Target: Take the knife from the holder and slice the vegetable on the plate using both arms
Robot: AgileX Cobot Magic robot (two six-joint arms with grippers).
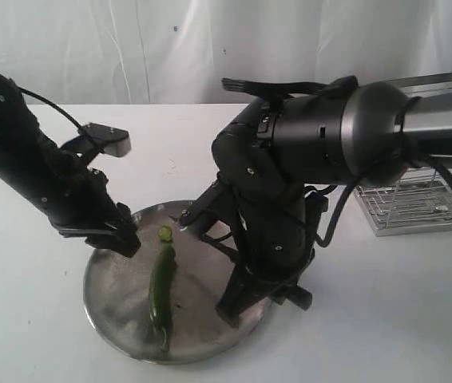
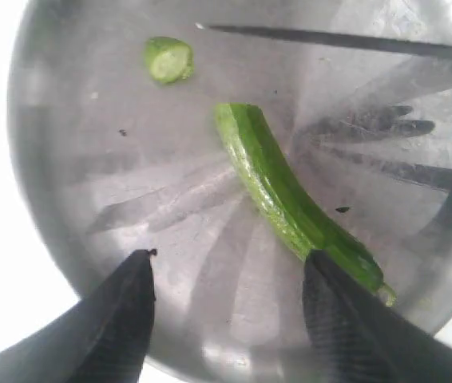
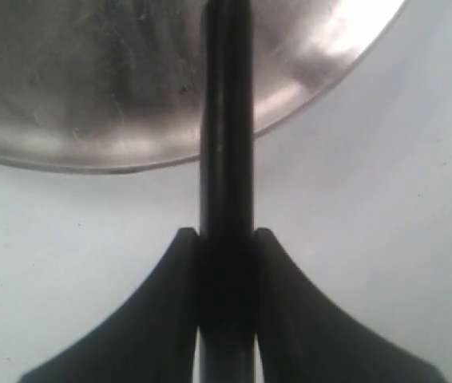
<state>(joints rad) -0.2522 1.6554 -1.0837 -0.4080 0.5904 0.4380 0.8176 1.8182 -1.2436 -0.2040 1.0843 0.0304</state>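
The dark green vegetable (image 1: 161, 292) (image 2: 286, 191) lies on the steel plate (image 1: 114, 299) (image 2: 74, 159), its cut pale end toward a small sliced-off piece (image 1: 164, 233) (image 2: 168, 60). My left gripper (image 1: 122, 238) (image 2: 227, 259) hangs open low over the plate. Its fingers (image 2: 346, 319) are higher than the vegetable, and nothing is between them. My right gripper (image 3: 226, 235) is shut on the black knife (image 3: 226, 120). The knife's thin blade (image 2: 330, 40) reaches over the plate, with its tip close to the cut piece. The wire holder (image 1: 418, 203) stands at the back right.
The bulky right arm (image 1: 290, 167) leans over the plate's right side and hides part of the holder. White table surface (image 1: 386, 319) surrounds the plate, and a white curtain hangs behind.
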